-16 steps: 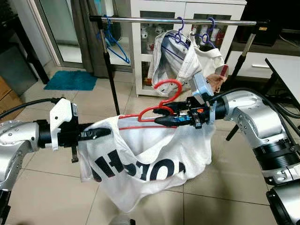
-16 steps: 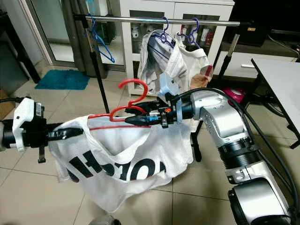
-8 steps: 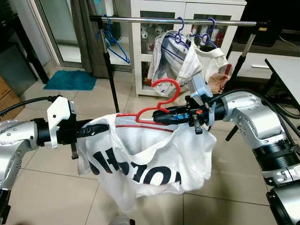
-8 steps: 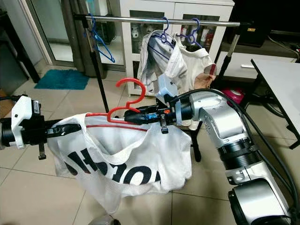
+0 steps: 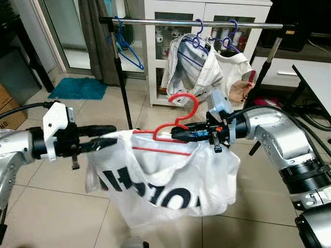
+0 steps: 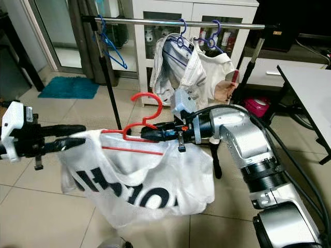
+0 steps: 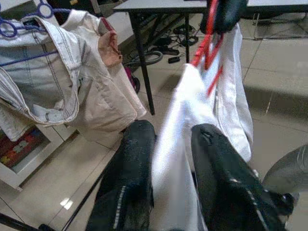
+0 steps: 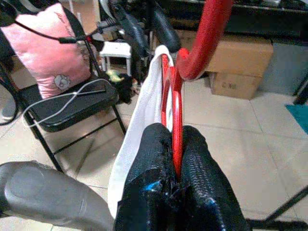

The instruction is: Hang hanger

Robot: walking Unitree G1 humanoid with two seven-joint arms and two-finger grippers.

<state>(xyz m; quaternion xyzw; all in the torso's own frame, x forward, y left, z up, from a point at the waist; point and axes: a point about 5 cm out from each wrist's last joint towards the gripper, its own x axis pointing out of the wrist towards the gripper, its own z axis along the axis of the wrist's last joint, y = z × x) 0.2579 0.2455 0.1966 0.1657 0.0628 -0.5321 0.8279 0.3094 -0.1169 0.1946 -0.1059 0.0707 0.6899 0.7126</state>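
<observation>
One claw at mid-frame holds the load. At center, the right claw (image 5: 178, 135) is pressed together on a red hanger (image 5: 173, 129), pinching its wire just below the hook, which curls upward. At the left of the frame, the left claw (image 5: 106, 137) has its two black fingers (image 7: 132, 163) spread, with the edge of a white T-shirt (image 5: 165, 181) running between them. The T-shirt, printed with large black letters, is draped over the red hanger and sags in a pouch between the two silver arms, above the tiled floor (image 5: 51, 201).

Across the top of the frame runs a clothes rail (image 5: 196, 22) on black legs. A blue hanger (image 5: 126, 49) hangs empty near its left end; toward the right, pale garments (image 5: 199, 67) hang from purple hooks. A white cabinet (image 5: 207, 10) stands behind the rail, a teal mat (image 5: 77, 89) lies at upper left, and a tabletop (image 5: 315, 77) edge shows at far right.
</observation>
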